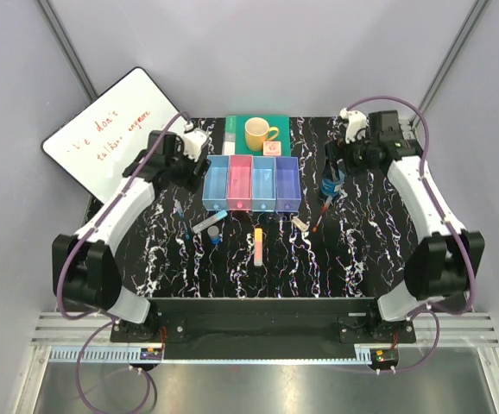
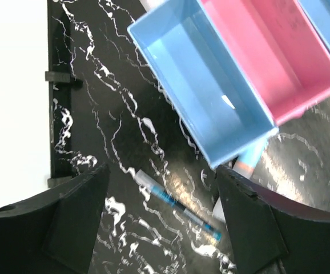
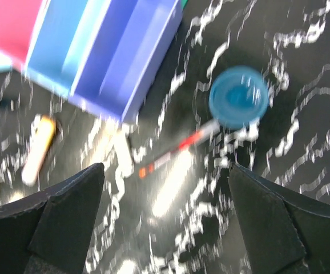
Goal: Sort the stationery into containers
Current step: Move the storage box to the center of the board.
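Note:
The four joined bins (image 1: 252, 183) stand mid-table: light blue, pink-red, light blue, purple. In front lie a blue pen (image 1: 184, 221), a grey marker with cyan tip (image 1: 208, 221), an orange-yellow bar (image 1: 257, 246), a white eraser (image 1: 300, 222) and a red pen (image 1: 320, 216). A blue round bottle (image 1: 330, 185) stands right of the bins. My left gripper (image 1: 183, 179) is open above the blue pen (image 2: 176, 205), beside the empty light blue bin (image 2: 205, 97). My right gripper (image 1: 337, 171) is open above the red pen (image 3: 176, 149) and the bottle (image 3: 238, 97).
A yellow mug (image 1: 259, 134) stands on a green book (image 1: 236, 126) behind the bins, with a pink cube (image 1: 272, 148) beside it. A whiteboard (image 1: 111, 142) leans at the back left. A small blue round thing (image 1: 214, 235) lies near the marker.

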Controlling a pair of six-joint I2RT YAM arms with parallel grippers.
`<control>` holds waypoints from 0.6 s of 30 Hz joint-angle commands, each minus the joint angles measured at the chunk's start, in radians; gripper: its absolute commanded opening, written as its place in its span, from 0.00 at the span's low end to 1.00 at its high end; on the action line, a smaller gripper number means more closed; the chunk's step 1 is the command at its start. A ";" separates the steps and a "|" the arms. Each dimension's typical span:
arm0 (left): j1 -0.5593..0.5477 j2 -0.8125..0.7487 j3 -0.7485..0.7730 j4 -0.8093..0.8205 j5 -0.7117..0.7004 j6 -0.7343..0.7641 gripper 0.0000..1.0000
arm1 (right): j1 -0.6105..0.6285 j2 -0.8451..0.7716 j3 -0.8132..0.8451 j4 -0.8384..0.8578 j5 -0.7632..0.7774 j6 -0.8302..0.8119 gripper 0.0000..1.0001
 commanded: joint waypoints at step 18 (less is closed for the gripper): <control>-0.059 0.342 0.238 0.089 -0.283 -0.237 0.78 | 0.151 0.491 0.356 0.173 0.114 0.235 0.73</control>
